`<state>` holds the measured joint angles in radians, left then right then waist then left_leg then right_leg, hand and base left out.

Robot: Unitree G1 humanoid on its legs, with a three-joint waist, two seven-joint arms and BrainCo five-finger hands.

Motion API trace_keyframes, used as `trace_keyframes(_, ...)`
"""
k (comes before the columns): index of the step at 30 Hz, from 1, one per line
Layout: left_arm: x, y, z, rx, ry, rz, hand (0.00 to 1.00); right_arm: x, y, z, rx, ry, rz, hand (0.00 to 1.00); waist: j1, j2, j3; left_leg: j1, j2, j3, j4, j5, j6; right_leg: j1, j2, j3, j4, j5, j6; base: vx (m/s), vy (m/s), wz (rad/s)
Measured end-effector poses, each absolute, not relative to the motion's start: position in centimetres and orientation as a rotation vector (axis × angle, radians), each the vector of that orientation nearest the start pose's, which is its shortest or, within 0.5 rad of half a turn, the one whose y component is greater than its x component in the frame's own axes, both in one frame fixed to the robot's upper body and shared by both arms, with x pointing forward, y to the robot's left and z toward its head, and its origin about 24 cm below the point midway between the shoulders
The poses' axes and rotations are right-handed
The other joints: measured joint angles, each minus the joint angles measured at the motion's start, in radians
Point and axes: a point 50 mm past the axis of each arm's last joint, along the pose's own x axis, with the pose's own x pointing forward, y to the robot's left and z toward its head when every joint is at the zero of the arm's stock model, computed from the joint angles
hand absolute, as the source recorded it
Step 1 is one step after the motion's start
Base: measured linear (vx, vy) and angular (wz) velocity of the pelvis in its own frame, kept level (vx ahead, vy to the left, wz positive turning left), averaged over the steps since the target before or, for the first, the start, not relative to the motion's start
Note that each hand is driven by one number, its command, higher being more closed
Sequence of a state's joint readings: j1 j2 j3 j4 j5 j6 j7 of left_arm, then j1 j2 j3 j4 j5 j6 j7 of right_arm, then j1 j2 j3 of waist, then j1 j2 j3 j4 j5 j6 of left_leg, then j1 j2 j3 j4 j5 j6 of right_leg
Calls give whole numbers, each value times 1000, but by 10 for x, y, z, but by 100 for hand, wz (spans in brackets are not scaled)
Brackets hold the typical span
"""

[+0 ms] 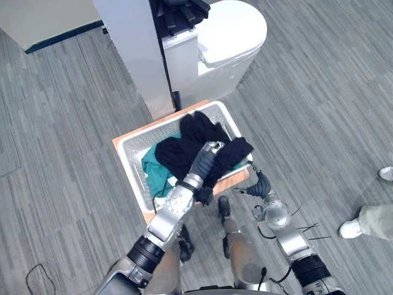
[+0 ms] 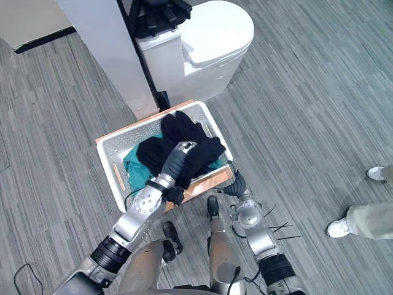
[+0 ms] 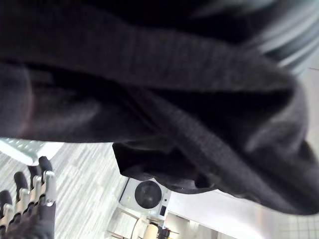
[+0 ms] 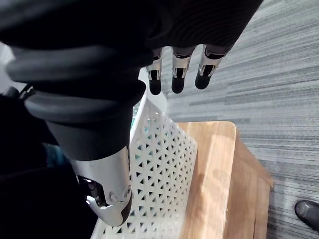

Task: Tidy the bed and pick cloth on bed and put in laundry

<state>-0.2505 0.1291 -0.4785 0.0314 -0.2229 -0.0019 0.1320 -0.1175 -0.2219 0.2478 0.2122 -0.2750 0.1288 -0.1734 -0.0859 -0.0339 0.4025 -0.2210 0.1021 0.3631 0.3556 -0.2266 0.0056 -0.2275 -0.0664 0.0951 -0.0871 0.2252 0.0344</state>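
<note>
A white perforated laundry basket (image 1: 131, 161) stands on a wooden table. Inside it lies a pile of black cloth (image 1: 190, 138) over a teal cloth (image 1: 153, 169). My left hand (image 1: 204, 161) grips the black cloth near the basket's front side. In the left wrist view the black cloth (image 3: 164, 99) fills most of the picture. My right hand (image 1: 259, 183) is open at the basket's near right corner, its thumb (image 4: 107, 191) beside the basket wall (image 4: 159, 164).
A white toilet-shaped unit (image 1: 228, 38) and a tall white panel (image 1: 134, 52) stand just behind the basket, with a black item (image 1: 178, 15) on top of the unit. A person's leg and white shoes (image 1: 367, 222) are at the right. Grey striped floor surrounds everything.
</note>
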Motion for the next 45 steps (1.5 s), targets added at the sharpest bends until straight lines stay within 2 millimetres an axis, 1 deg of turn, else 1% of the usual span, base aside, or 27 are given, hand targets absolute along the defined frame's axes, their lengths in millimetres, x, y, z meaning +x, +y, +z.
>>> trace_keyframes(1,274,54,83,-19,-134,-345,100,268,-150,9,-568,163,53,0,-2,0,0,-11,9,-4,12,-3,-5,-5,7,-3,0,-1,1,-66,-90,1)
trace_keyframes(3,279,61,85,-12,-143,-278,100,268,-149,9,-567,162,54,0,1,0,0,-21,22,-4,30,-6,-10,-6,14,-6,-2,-1,1,-47,-64,-1)
trace_keyframes(5,290,73,85,-4,-135,-184,100,268,-149,9,-566,161,55,0,5,0,0,-30,30,-6,42,-8,-11,-9,19,-10,-2,-1,1,-46,-49,1)
trace_keyframes(7,310,95,90,8,-135,-46,100,268,-149,10,-563,158,51,0,13,0,0,-46,32,-9,51,-8,-10,-20,20,-14,-2,2,3,-61,-39,4)
trace_keyframes(8,316,104,93,12,-141,8,0,268,-149,10,-556,157,51,0,14,0,0,-52,33,-11,55,-8,-8,-23,20,-16,-3,5,7,-54,-22,5)
trace_keyframes(9,321,113,97,24,-150,61,0,268,-149,10,-552,157,51,0,14,1,1,-58,35,-15,63,-10,-5,-24,20,-19,-3,11,15,-30,-6,4)
trace_keyframes(10,325,119,99,36,-155,92,0,268,-149,10,-549,158,50,0,14,1,1,-60,36,-17,67,-12,-4,-24,21,-21,-3,12,16,-30,0,8)
trace_keyframes(12,337,138,107,84,-166,181,0,267,-148,8,-530,166,47,0,15,1,2,-68,35,-27,72,-14,-1,-23,19,-32,-3,16,18,-20,6,12)
trace_keyframes(13,340,142,108,100,-166,192,0,266,-148,7,-528,168,42,0,15,1,2,-70,35,-31,73,-14,0,-23,19,-35,-3,16,18,-17,13,12)
trace_keyframes(14,345,150,110,122,-163,214,0,265,-149,7,-528,169,33,0,15,0,2,-73,34,-34,73,-15,0,-24,18,-38,-3,16,17,-18,17,8)
trace_keyframes(17,347,159,105,146,-131,226,0,266,-150,7,-528,167,26,0,19,-1,3,-73,33,-35,72,-16,1,-24,18,-39,-3,16,17,-4,5,2)
trace_keyframes(22,343,154,92,172,-95,154,0,269,-150,9,-530,162,22,0,19,-1,5,-69,31,-35,67,-16,2,-22,16,-38,-3,16,17,0,0,0)
trace_keyframes(26,334,149,74,167,-48,96,0,270,-151,10,-529,161,27,0,19,1,6,-47,29,-31,56,-16,1,-5,16,-34,-6,14,14,-8,-1,-2)
trace_keyframes(28,321,147,61,164,-19,65,0,269,-155,8,-526,170,16,0,22,1,6,-12,22,-29,28,-14,-2,19,15,-34,-6,6,4,-3,-4,2)
trace_keyframes(31,308,147,53,149,-6,38,0,265,-163,5,-523,194,8,0,34,2,5,15,18,-28,3,-12,-8,42,15,-34,-8,-7,-7,0,0,0)
trace_keyframes(32,301,148,51,140,-7,25,0,263,-166,1,-528,211,8,0,46,3,4,33,16,-27,-12,-9,-13,56,16,-34,-10,-10,-8,27,-16,5)
trace_keyframes(34,289,150,45,112,-1,13,0,257,-173,-9,-514,257,6,0,50,4,-3,64,12,-31,-39,-1,-20,77,16,-40,-10,-21,-3,38,-20,11)
trace_keyframes(35,280,153,36,82,28,5,0,253,-177,-13,-508,276,7,0,56,13,-19,86,7,-39,-63,5,-28,92,15,-52,-10,-25,3,70,-23,16)
trace_keyframes(36,270,158,24,50,76,8,0,247,-182,-22,-504,320,1,0,56,21,-53,109,1,-46,-90,20,-28,98,14,-61,-10,-27,4,87,-23,17)
trace_keyframes(38,257,163,10,8,130,26,0,240,-190,-33,-491,377,-8,0,60,38,-95,134,0,-51,-123,30,-30,114,16,-71,-10,-27,5,109,-5,14)
trace_keyframes(39,247,168,1,-18,168,50,0,233,-197,-42,-479,427,-25,0,67,52,-120,163,-2,-57,-149,35,-35,138,18,-84,-10,-31,8,124,7,27)
trace_keyframes(40,232,177,-10,-70,215,87,0,223,-204,-56,-460,500,-37,0,76,60,-165,191,-7,-66,-179,40,-37,161,17,-100,-10,-51,11,119,10,26)
trace_keyframes(41,226,181,-15,-94,234,106,0,220,-206,-60,-458,525,-42,0,78,62,-179,202,-9,-70,-187,41,-38,169,16,-106,-10,-57,12,99,5,27)
trace_keyframes(43,205,197,-29,-163,296,182,0,208,-214,-74,-420,601,-79,0,84,68,-224,230,-16,-91,-216,49,-38,194,12,-129,-7,-79,16,78,1,27)
trace_keyframes(44,199,202,-34,-180,317,211,0,206,-216,-78,-400,617,-96,0,89,69,-234,238,-17,-92,-222,52,-37,199,12,-135,-6,-80,17,54,-2,26)
trace_keyframes(45,189,210,-43,-212,355,263,0,199,-222,-85,-367,651,-131,0,102,70,-250,249,-20,-100,-237,57,-38,209,10,-148,-6,-88,19,30,-13,34)
